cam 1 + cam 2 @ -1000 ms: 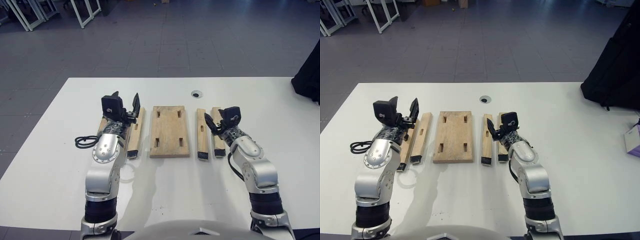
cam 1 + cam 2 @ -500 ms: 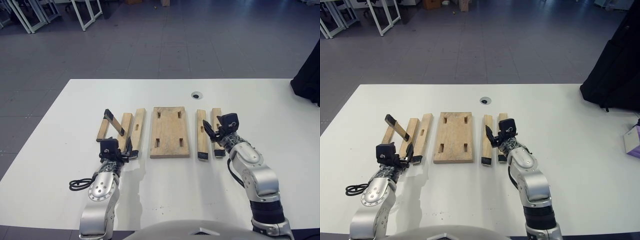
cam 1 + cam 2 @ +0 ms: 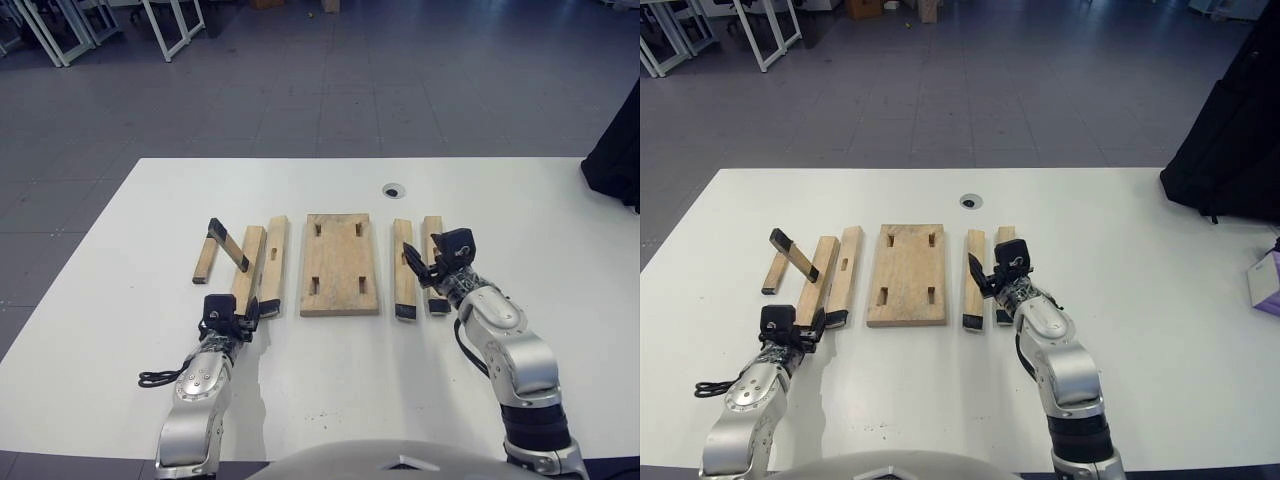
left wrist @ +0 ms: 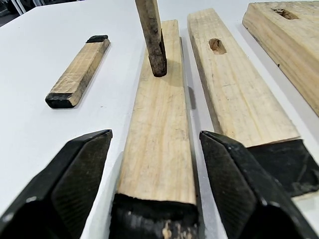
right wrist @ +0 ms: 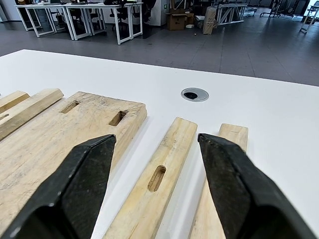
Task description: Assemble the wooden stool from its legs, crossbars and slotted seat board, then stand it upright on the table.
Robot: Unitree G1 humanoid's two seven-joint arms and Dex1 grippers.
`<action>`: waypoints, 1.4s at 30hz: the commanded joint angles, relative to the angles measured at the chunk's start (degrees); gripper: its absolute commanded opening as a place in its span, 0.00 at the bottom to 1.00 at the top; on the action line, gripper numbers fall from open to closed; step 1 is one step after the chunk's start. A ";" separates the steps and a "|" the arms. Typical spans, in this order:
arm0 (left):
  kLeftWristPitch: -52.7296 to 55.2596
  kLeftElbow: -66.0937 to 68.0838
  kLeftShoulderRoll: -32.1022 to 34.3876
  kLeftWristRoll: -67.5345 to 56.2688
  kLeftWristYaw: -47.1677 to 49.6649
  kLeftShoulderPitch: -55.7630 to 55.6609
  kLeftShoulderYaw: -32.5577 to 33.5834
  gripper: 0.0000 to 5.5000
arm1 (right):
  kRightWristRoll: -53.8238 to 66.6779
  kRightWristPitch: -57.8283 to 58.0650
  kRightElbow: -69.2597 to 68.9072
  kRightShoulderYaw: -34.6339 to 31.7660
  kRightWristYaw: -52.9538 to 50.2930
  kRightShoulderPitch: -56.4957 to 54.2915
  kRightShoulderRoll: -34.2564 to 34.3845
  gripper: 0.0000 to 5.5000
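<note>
Seat board (image 3: 340, 263) central, left gripper (image 4: 155, 133) splayed astride end of leg (image 4: 160, 104), right gripper (image 5: 155, 136) splayed, seemingly above slotted leg (image 5: 172, 147).

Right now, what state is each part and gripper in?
seat board: flat, slots empty
left outer leg: flat, near end between open fingers
left inner leg: flat, slot empty
upright crossbar: standing, lower end in left outer leg
flat crossbar: lying loose
right inner leg: flat, slot empty
right outer leg: flat
left gripper: open, astride left outer leg
right gripper: open, holding nothing
</note>
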 commanded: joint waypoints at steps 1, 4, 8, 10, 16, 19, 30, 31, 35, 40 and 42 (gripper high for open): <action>2.62 1.93 0.73 0.99 -0.01 -0.18 0.29 0.59 | -0.48 0.56 -0.26 0.52 0.22 -0.46 -0.17 0.55; 2.79 2.35 0.41 0.71 0.23 -0.58 0.83 0.52 | -0.85 0.26 -0.04 0.98 0.37 -0.31 -0.30 0.55; 2.61 2.63 0.40 0.80 0.29 -1.33 0.98 0.40 | -1.12 0.34 -0.12 1.22 0.45 -0.42 -0.37 0.55; 2.30 3.11 0.41 0.73 0.28 -1.68 1.18 0.38 | -1.35 0.21 -0.04 1.37 0.36 -0.41 -0.25 0.55; -7.45 3.08 0.95 0.40 -0.44 -4.67 3.00 0.38 | -1.52 -1.10 0.95 0.62 0.12 -0.63 0.79 0.55; -13.91 2.10 2.39 -5.54 -7.66 -7.25 4.64 0.37 | 0.48 -1.42 1.69 -1.31 1.54 -2.45 0.89 0.55; 18.05 -4.74 13.85 -70.66 -42.99 -6.33 9.36 0.37 | 54.80 15.20 -0.71 -19.51 13.47 -5.42 9.83 0.55; 19.45 -4.03 14.69 -72.45 -44.83 -6.01 9.44 0.37 | 58.50 15.44 -0.83 -20.08 14.13 -5.27 9.67 0.55; 24.05 -0.48 15.60 -80.49 -43.71 -7.47 9.94 0.37 | 67.49 15.37 0.79 -21.12 12.09 -5.14 8.77 0.55; 25.85 1.58 14.84 -83.55 -40.80 -8.02 9.11 0.37 | 74.97 16.40 1.65 -19.69 11.35 -4.08 7.20 0.55; 26.08 1.79 15.11 -82.78 -40.84 -8.05 8.65 0.37 | 76.64 15.92 1.95 -18.95 9.92 -4.70 6.86 0.55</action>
